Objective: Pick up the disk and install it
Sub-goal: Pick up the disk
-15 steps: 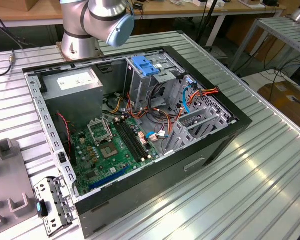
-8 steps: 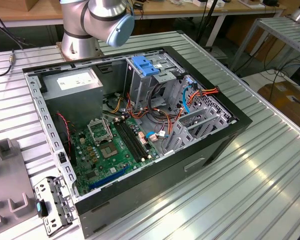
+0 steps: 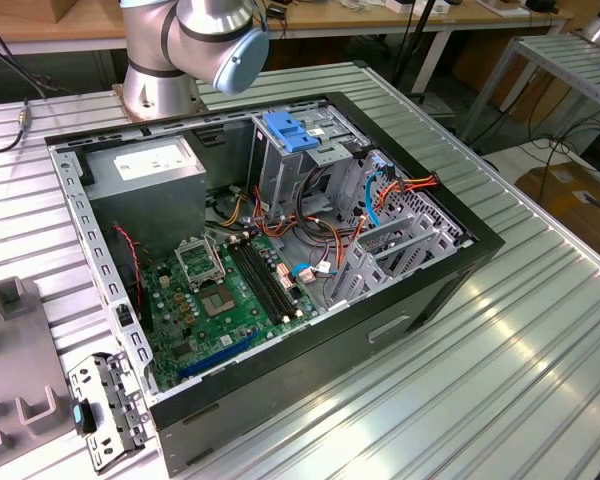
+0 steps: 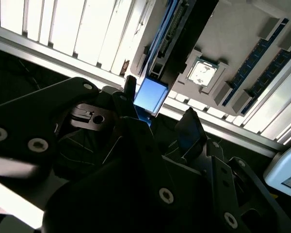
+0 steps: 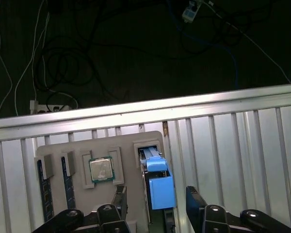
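Observation:
In the first wrist view the disk [image 5: 161, 190], a dark drive in a bright blue carrier frame, stands on edge in a slot of a grey holder tray [image 5: 53, 148]. My gripper [image 5: 156, 208] is open. Its two dark fingers [image 5: 120, 201] stand one on each side of the blue frame, with a gap to it on both sides. The second wrist view shows the blue end of the disk [image 4: 151, 94] just past the dark gripper body.
The holder tray also carries a processor chip [image 5: 101, 169] and memory sticks [image 5: 43, 191]. The open computer case [image 3: 450, 275] lies on the ribbed aluminium table [image 3: 520, 380], with a light-blue latch plate [image 3: 288, 130] on its drive cage. The arm's base [image 3: 160, 80] stands behind the case.

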Action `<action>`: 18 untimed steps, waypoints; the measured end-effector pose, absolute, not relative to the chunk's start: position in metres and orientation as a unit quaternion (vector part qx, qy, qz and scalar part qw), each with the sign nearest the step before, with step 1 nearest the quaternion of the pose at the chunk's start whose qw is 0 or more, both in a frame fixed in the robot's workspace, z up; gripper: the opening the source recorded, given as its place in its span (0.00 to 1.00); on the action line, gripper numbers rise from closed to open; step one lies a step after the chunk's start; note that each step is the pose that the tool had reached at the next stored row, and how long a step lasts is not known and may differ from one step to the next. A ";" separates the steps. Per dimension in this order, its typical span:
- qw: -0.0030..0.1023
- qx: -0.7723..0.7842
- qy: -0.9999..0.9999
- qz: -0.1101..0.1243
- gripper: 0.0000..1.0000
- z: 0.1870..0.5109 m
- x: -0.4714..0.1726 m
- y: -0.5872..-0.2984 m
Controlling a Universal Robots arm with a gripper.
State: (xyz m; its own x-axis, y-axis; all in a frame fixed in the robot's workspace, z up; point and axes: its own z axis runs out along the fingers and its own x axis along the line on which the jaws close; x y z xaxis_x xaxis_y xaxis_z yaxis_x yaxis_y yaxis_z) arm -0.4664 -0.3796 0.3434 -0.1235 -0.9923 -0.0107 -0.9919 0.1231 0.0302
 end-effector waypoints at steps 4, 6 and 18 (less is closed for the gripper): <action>0.006 0.678 -0.735 -0.014 0.60 0.343 -0.466 -0.380; 0.005 0.689 -0.725 -0.014 0.60 0.342 -0.466 -0.380; 0.005 0.706 -0.708 -0.013 0.60 0.342 -0.466 -0.380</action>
State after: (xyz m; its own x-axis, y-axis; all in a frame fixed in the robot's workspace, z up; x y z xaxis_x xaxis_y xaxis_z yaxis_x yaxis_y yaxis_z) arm -0.4664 -0.3796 0.3416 -0.0037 -0.9999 -0.0110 -0.9997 0.0035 0.0248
